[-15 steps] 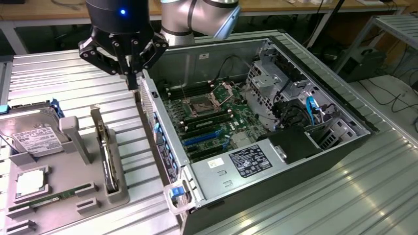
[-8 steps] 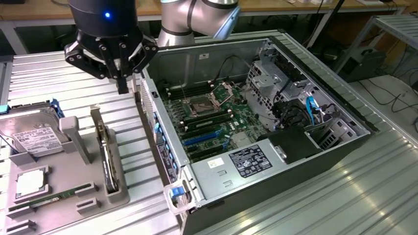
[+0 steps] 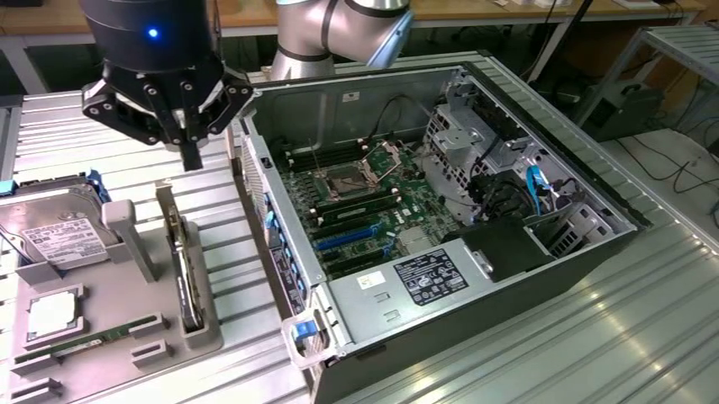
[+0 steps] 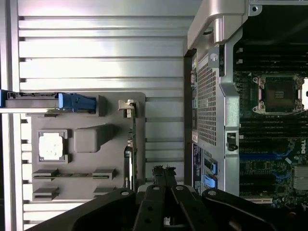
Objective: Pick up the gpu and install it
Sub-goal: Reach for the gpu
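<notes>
In the exterior view, the gripper (image 3: pixel 191 158) hung at about ten o'clock from the open computer case (image 3: pixel 371 101), its two fingers pressed together into one dark tip and holding nothing. Toward six o'clock from it, the gpu (image 3: pixel 183 261) stood on edge in a slot of the grey parts tray (image 3: pixel 124 299), clear of the fingertips. At nine o'clock from the card lay the hard drive (image 3: pixel 50 236), with a processor chip (image 3: pixel 50 313) and a memory stick (image 3: pixel 79 341) toward seven o'clock. This view also took in the robot arm (image 3: pixel 337 29) behind the case, the motherboard (image 3: pixel 371 210) and the labelled power supply (image 3: pixel 433 278). In the wrist view, the gripper (image 4: pixel 163 169) was again narrow and empty, its tips near the end of the gpu (image 4: pixel 133 134) farthest from the silver bracket (image 4: pixel 127 107), on the side toward the case. Here the card showed as a thin green edge, and the case's perforated rear panel (image 4: pixel 207 106) stood near the tray.
</notes>
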Tool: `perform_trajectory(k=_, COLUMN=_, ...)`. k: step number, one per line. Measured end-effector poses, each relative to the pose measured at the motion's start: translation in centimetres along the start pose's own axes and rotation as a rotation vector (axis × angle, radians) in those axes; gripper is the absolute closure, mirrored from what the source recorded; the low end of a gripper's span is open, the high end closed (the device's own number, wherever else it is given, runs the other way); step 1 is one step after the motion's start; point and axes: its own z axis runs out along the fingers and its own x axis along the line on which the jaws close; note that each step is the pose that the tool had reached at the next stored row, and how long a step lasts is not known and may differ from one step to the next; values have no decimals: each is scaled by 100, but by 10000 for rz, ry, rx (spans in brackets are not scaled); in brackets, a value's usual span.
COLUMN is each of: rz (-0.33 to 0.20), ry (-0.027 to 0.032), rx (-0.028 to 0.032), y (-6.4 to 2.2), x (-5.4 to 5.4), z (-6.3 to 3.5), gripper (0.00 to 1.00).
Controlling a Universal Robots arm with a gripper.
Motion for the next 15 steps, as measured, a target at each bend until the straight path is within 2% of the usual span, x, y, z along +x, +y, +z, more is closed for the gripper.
perform_trajectory(k=9, rz=-34, ry=1, rx=-2, y=-125, x=209, z=-10, gripper=89)
perform_trajectory(k=15, rz=-77, ry=2, rx=-3, y=-265, x=345, z=-16, gripper=89)
